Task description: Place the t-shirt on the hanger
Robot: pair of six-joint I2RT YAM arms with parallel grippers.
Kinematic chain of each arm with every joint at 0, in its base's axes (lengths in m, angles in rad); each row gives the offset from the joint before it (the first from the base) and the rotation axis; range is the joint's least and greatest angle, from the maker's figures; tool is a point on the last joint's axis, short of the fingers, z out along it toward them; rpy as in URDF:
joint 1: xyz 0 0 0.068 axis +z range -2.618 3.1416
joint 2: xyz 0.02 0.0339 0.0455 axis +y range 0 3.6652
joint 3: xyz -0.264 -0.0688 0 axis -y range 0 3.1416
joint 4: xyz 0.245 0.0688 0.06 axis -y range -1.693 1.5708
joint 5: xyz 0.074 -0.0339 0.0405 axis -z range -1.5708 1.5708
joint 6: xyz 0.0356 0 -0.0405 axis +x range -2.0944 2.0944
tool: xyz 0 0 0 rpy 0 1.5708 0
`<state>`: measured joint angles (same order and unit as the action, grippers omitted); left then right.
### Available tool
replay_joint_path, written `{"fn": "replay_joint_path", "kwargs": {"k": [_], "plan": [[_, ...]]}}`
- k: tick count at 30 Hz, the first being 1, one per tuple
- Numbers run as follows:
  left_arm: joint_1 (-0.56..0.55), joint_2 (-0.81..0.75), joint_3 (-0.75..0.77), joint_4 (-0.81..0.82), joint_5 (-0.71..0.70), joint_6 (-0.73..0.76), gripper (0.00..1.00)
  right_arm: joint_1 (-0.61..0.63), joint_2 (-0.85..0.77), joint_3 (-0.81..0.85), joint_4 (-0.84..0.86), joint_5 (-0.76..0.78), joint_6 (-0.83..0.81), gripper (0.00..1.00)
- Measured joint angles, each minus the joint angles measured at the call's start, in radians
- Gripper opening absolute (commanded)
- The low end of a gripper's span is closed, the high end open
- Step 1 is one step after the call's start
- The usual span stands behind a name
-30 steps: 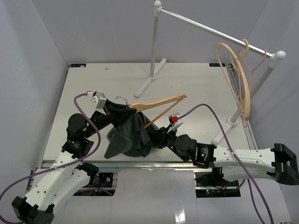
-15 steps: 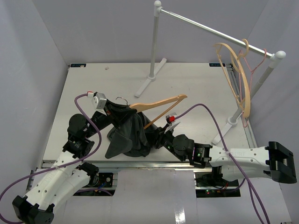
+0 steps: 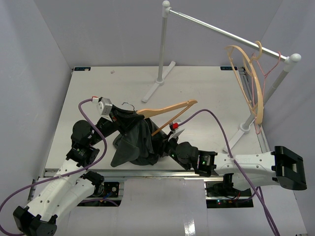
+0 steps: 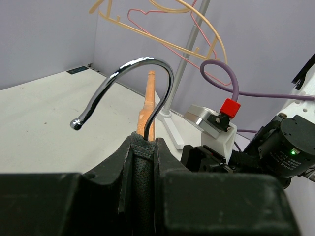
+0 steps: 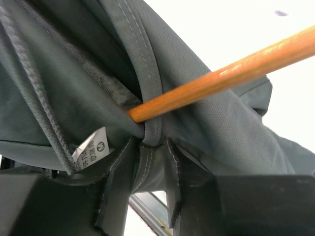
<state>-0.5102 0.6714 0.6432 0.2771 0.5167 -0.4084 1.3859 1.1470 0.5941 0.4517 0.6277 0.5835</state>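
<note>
**Both sets of fingers clamped at the collar, one wooden arm bare**

The left fingers (image 4: pixel 115 169) are clenched on the hanger (image 3: pixel 170 109) at the foot of its metal hook (image 4: pixel 142 66), with a strip of collar trapped alongside. The right fingers (image 5: pixel 114 187) pinch a stitched band of the t-shirt (image 3: pixel 135 137) where the hanger's thin crossbar crosses it, just beside the white label (image 5: pixel 93 150). The shirt hangs bunched over the hanger's left end, above the surface (image 3: pixel 98 88), between the two robot arms. I'd hold the hook steady and draw that band gently along the bare arm, watching for a snag at the tip. I can't tell whether the wood passes through the neck or a sleeve, and the covered shoulder is buried in folds.
</note>
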Motion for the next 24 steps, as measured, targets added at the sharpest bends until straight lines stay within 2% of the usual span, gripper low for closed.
{"fn": "replay_joint_path", "kwargs": {"k": [1,2,10,19,24], "plan": [[0.0,0.0,0.0,0.001,0.0,0.0,0.0,0.001,0.007,0.0,0.0,0.002,0.004,0.09],[0.0,0.0,-0.002,0.002,0.0,0.0,0.0,0.002,0.015,0.002,-0.004,0.007,0.01,0.08],[0.0,-0.011,-0.01,-0.011,-0.001,0.008,0.0,0.004,0.021,0.022,-0.107,0.125,0.052,0.08],[0.0,-0.028,-0.009,-0.067,-0.005,0.041,0.0,-0.011,-0.174,-0.056,-0.225,0.267,0.072,0.08],[0.0,-0.03,-0.009,-0.09,-0.003,0.054,0.0,-0.09,-0.259,-0.091,-0.25,0.271,0.072,0.08]]}}
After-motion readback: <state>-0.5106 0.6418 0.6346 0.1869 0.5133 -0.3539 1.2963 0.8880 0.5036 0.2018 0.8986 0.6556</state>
